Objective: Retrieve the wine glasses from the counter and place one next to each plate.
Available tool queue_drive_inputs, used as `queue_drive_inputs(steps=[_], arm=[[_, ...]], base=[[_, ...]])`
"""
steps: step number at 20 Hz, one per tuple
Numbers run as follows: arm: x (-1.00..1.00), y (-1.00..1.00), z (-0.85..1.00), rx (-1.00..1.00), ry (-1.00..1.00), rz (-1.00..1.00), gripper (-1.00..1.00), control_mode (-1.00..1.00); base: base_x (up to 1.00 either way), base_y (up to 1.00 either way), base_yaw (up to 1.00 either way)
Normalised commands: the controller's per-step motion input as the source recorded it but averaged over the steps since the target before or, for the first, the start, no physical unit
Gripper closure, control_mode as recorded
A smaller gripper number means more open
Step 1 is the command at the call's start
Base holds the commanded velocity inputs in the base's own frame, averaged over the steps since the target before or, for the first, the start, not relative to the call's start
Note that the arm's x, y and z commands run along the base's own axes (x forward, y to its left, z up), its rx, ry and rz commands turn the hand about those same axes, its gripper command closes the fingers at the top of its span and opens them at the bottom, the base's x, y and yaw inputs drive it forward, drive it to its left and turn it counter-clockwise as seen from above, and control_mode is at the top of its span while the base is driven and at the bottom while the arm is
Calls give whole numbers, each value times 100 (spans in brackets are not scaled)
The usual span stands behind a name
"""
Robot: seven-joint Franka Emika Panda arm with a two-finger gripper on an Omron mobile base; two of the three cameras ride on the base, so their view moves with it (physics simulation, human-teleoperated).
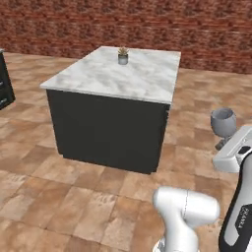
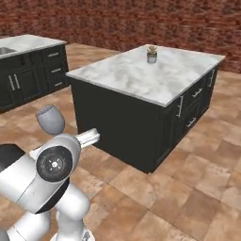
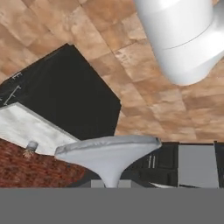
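Note:
A clear bluish-grey wine glass (image 1: 223,122) stands upright in the air at the right of the left base view, its stem pinched by my gripper (image 1: 221,144), which is shut on it. In the right base view the same wine glass (image 2: 51,119) rises just above my arm's big white joint. The hand view looks along the stem at the wine glass bowl (image 3: 107,152), close up. The plates are out of view.
A marble island (image 1: 142,78) on black cabinets stands ahead, carrying a small potted plant (image 1: 123,55). A marble top with a sink (image 2: 28,43) lies far left in the right base view. Brown tiled floor (image 1: 74,197) surrounds the island, with a brick wall (image 1: 147,24) behind.

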Motion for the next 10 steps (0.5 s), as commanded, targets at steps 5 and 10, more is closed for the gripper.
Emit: queue_drive_inputs(steps=[5, 10], arm=[[0, 0, 0, 0, 0, 0, 100, 100], [0, 0, 0, 0, 0, 0, 100, 100]], base=[[26, 57, 77], [90, -32, 53]])
